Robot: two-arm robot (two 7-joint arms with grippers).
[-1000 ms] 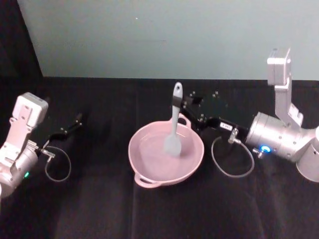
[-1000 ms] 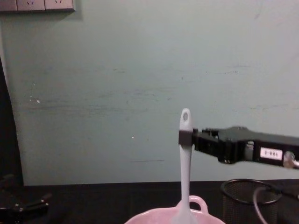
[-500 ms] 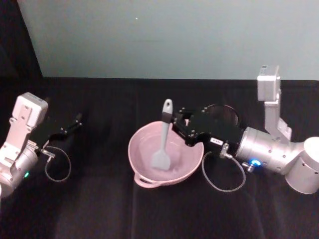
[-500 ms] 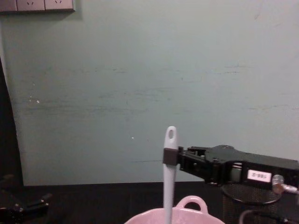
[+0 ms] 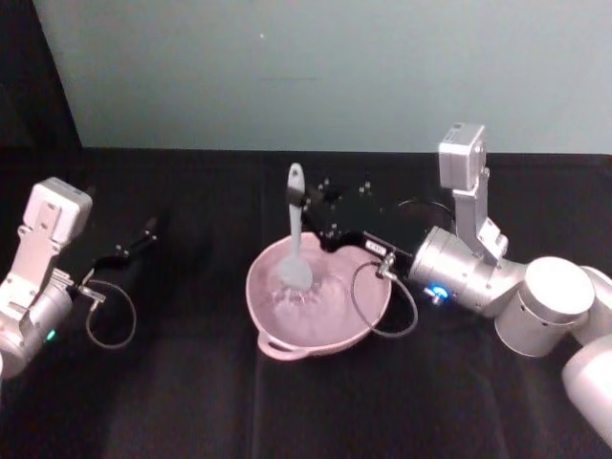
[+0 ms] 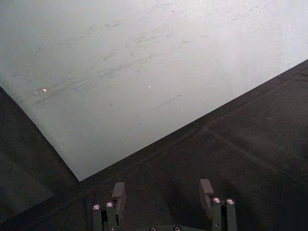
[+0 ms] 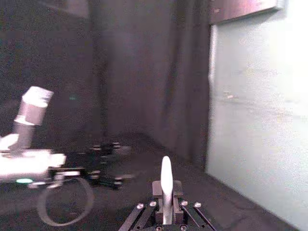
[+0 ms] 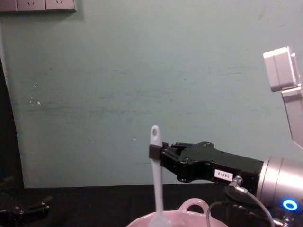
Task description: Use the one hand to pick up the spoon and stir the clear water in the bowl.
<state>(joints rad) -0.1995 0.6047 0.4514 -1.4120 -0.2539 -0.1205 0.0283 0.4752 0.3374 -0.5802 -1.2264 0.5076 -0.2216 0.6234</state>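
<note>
The bowl (image 5: 330,320) sits on the table (image 5: 191,402) near its centre, with the wall (image 5: 287,76) behind. The spoon (image 5: 294,229) stands nearly upright in the bowl, scoop end down in the left half, handle end up. The right gripper (image 5: 308,203) reaches in from the right, above the bowl's far rim, clamped on the upper handle. The left gripper (image 5: 143,234) is at far left, well apart from the bowl.

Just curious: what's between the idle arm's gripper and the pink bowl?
Head view: bare black cloth between the left gripper and the bowl, where the right gripper holds the spoon.
</note>
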